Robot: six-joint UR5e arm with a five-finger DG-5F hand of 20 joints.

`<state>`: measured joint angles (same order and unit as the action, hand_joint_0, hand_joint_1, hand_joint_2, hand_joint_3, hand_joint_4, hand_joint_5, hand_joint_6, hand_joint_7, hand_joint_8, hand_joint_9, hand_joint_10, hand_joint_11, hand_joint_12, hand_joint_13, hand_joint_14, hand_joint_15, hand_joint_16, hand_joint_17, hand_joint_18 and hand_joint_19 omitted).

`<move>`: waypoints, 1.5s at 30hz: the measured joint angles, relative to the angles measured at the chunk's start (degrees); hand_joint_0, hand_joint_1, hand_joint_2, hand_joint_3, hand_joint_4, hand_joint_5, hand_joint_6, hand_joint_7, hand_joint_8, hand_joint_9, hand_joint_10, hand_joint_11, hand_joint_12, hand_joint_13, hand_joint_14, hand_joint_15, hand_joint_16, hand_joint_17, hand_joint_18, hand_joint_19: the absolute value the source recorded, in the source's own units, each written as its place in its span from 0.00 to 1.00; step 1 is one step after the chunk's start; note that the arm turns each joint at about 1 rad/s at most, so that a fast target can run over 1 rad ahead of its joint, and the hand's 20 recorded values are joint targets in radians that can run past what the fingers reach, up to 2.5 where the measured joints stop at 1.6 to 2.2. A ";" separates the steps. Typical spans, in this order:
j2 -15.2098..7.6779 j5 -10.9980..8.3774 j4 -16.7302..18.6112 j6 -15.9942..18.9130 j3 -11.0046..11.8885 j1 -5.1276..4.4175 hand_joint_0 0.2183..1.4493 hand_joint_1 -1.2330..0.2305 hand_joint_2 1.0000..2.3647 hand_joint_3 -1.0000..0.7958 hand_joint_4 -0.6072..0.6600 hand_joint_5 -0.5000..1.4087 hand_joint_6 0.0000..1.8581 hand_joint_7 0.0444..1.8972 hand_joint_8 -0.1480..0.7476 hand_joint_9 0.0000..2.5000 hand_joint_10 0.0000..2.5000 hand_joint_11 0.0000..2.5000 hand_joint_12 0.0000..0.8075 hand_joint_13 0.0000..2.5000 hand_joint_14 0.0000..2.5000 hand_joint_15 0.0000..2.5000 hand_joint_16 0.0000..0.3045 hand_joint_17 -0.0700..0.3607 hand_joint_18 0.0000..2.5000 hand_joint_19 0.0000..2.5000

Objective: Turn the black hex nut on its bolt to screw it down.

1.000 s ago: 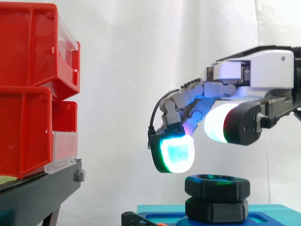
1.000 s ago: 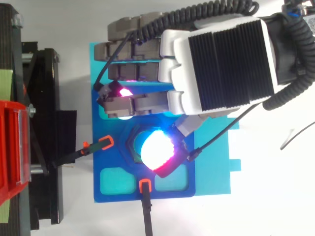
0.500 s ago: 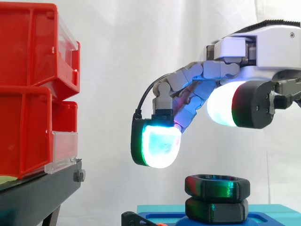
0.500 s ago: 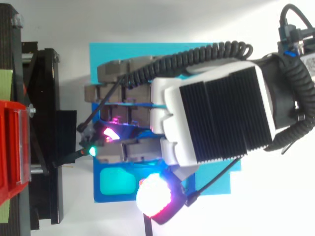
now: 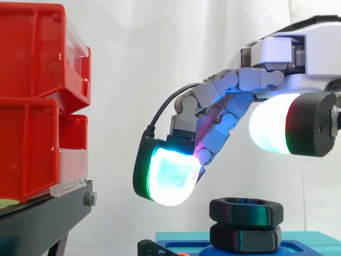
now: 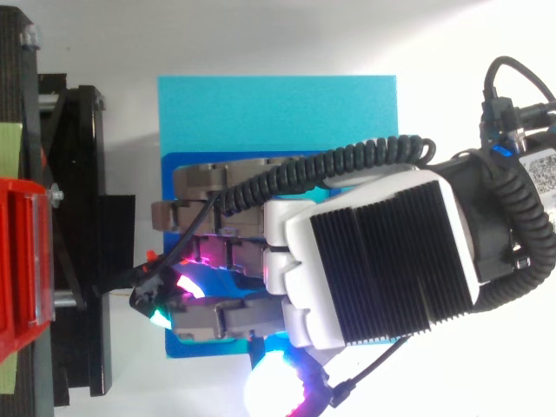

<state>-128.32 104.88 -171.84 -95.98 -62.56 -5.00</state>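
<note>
Two tiers of red bins [image 5: 32, 101] stand stacked on a black stand [image 5: 42, 218] at the left of the side view, before a white curtain [image 5: 138, 64]. Seen from above, a white tabletop [image 6: 261, 35] carries a cyan plate [image 6: 278, 113] with a darker blue fixture [image 6: 187, 346] on top of it, just beside the stand.

From the right edge of the side view the hand [image 5: 290, 56] reaches in over that fixture. Its fingers arch loosely forward and down, and the nearest fingertip pad [image 5: 168, 178] glows white and cyan with a green rim. That pad hangs in the air up and to the left of the nut, clear of it. The thumb pad [image 5: 272, 125] glows white with a red and green edge. It sits higher, to the right, and well apart from the fingers. The hand is spread and holds nothing.

Below the hand, the black hex nut [image 5: 245, 210] lies flat with its bore upright and its opening facing up. Its broad faces are level and its flats face sideways. It sits squarely over a second black hex piece [image 5: 245, 238] that rises from the blue fixture, and only a thin seam shows between them. The two touch.
</note>
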 measured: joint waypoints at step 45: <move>-0.02 -1.05 4.22 -0.44 -3.10 1.48 0.26 0.71 0.00 0.28 0.57 0.26 0.27 0.67 0.45 0.38 0.00 0.03 0.38 0.27 0.00 0.02 0.13 0.37 0.23 0.15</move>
<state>-128.34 103.82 -167.61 -96.42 -65.67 -3.51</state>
